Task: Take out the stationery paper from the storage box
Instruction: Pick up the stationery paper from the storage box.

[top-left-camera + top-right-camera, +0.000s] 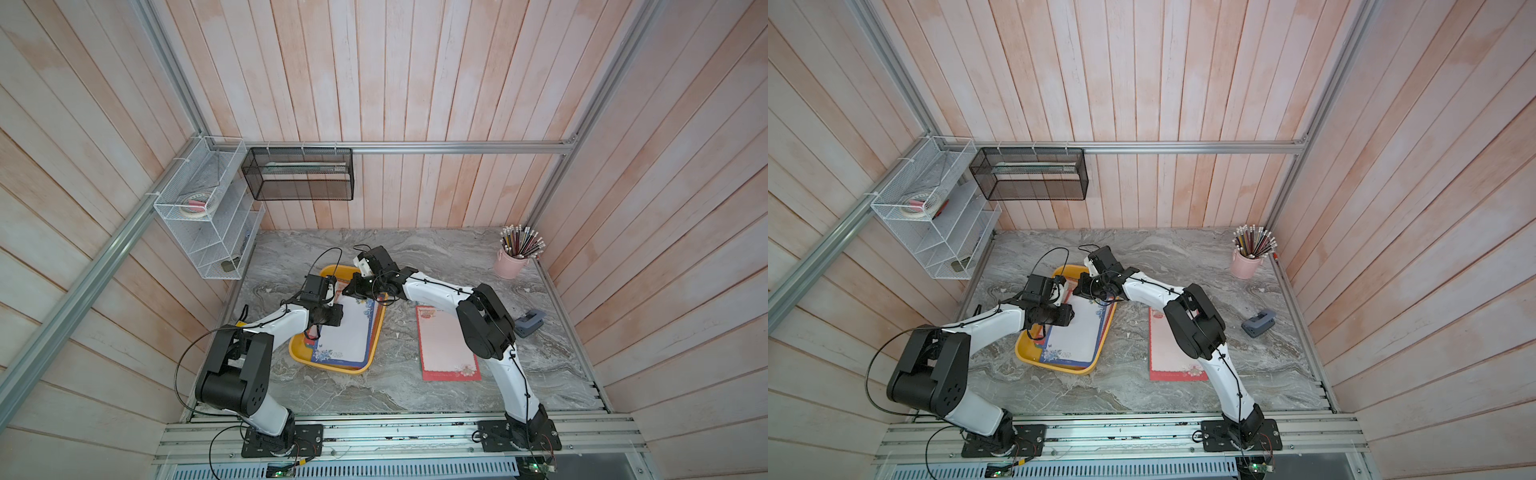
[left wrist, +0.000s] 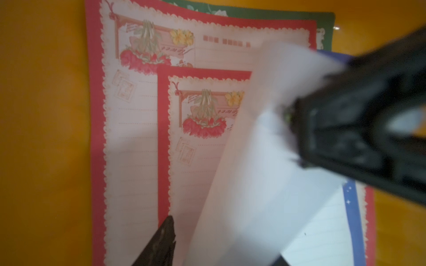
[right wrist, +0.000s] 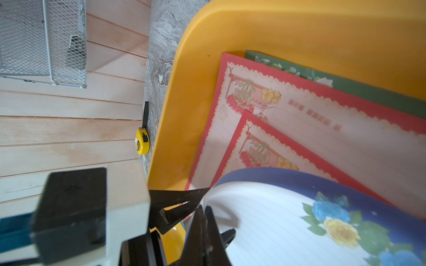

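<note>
The right claw [image 3: 202, 209] pinched the blue-bordered sheet [image 3: 299, 218] by its edge, holding it curled off the red-bordered sheets [image 3: 322, 129] beneath, apparently to separate one. The left claw [image 3: 198, 198] beside it stood spread over the yellow storage box [image 3: 184, 115].

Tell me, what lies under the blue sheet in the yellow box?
Under the blue sheet's raised end lie an upper red sheet and, staggered below it, a lower red sheet. A green sheet peeks out beneath, on the box floor. Anything deeper is covered.
</note>
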